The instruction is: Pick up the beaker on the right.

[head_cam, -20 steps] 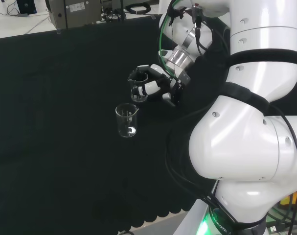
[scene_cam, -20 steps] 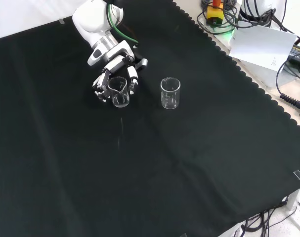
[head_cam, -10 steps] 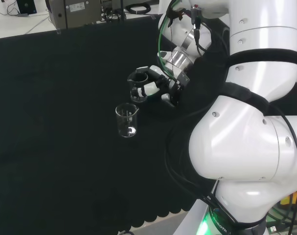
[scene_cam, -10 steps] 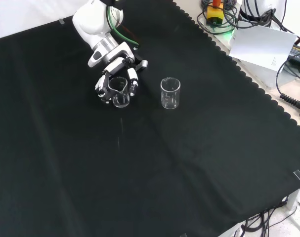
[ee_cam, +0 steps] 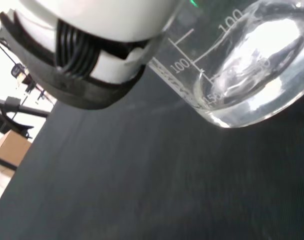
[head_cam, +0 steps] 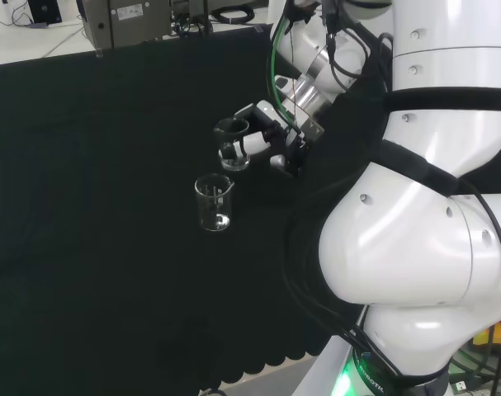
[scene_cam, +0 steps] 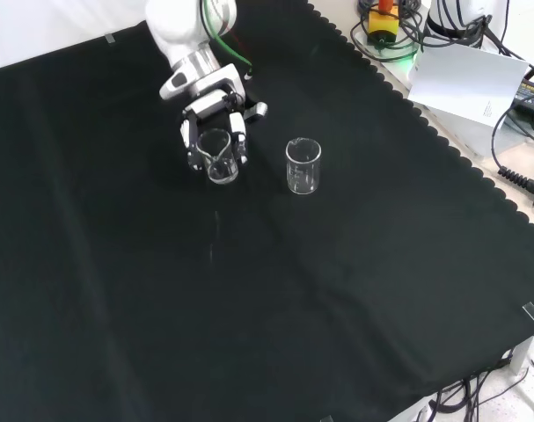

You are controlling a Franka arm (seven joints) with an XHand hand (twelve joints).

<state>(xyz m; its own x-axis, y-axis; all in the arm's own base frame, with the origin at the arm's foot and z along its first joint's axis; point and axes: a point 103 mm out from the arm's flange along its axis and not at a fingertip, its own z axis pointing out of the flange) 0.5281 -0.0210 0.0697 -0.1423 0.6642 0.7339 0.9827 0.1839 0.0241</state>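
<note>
Two clear glass beakers show on the black cloth. In the front view the hand [scene_cam: 215,119] has its fingers curled round one beaker [scene_cam: 219,160], to the left of the free beaker [scene_cam: 303,165]. In the head view the held beaker [head_cam: 233,148] sits between the curled fingers of the hand [head_cam: 271,132], above and right of the free beaker [head_cam: 215,203], and appears raised a little off the cloth. The wrist view shows the held beaker's [ee_cam: 242,65] base and printed scale close up, clear of the cloth, beside a finger [ee_cam: 86,55].
The arm's large white links [head_cam: 415,223] stand at the right of the head view. Cables, a white sheet [scene_cam: 464,79] and other gear lie beyond the cloth's scalloped edge at the upper right of the front view.
The hand, with the beaker in its fingers, has risen slightly and moved right in the front view. The free beaker has stayed put.
</note>
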